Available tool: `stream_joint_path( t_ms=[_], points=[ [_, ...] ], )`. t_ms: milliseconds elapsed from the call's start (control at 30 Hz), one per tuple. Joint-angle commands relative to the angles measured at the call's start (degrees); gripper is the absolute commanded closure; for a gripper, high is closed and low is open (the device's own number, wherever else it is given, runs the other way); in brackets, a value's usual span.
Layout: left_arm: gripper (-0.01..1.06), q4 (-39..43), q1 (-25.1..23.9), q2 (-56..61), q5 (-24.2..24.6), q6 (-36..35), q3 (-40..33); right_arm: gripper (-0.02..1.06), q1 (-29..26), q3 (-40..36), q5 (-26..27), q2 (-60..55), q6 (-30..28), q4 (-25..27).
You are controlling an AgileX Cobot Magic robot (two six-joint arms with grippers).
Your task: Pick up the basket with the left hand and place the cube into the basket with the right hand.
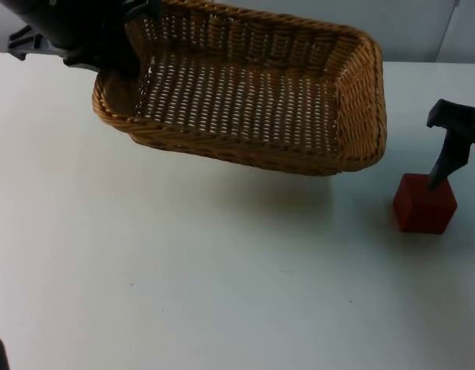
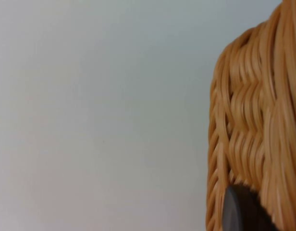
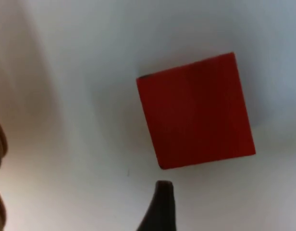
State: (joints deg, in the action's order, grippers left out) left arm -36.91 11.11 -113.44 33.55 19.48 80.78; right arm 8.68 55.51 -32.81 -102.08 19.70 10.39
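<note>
The left gripper (image 1: pixel 118 54), upper left in the top view, is pinching the woven wicker basket (image 1: pixel 253 96), lifting it off the smooth white worktop (image 1: pixel 183 270). The right gripper (image 1: pixel 442 181) is hovering over the matte red cube (image 1: pixel 425 204) at right; I cannot tell its fingers' spread.

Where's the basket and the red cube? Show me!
basket (image 1: pixel 245 96): top view, woven floor inside.
cube (image 1: pixel 424 202): top view, front face.
cube (image 3: pixel 196 110): right wrist view, top face.

Raised basket (image 1: pixel 245 100) open above, bare table (image 1: pixel 183 270) beneath, cube (image 1: pixel 425 203) seemingly unobstructed
</note>
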Motion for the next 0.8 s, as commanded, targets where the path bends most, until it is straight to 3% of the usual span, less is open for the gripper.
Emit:
stream_joint_path(
  t_ms=[0, 267, 767],
  points=[
    [1.05, -1.63, -0.08, 0.99, -0.87, -0.5, 0.68, 0.32, -0.16, 1.63, 0.33, -0.51, -1.27, 0.12],
    [1.05, -1.63, -0.08, 0.99, -0.87, -0.5, 0.68, 0.32, -0.16, 8.8, -3.98, -1.51, -1.89, 0.39],
    [1.05, -1.63, -0.08, 0.99, -0.87, -0.5, 0.68, 0.32, -0.16, 8.68, -3.95, -8.58, -3.89, 0.45]
  ],
)
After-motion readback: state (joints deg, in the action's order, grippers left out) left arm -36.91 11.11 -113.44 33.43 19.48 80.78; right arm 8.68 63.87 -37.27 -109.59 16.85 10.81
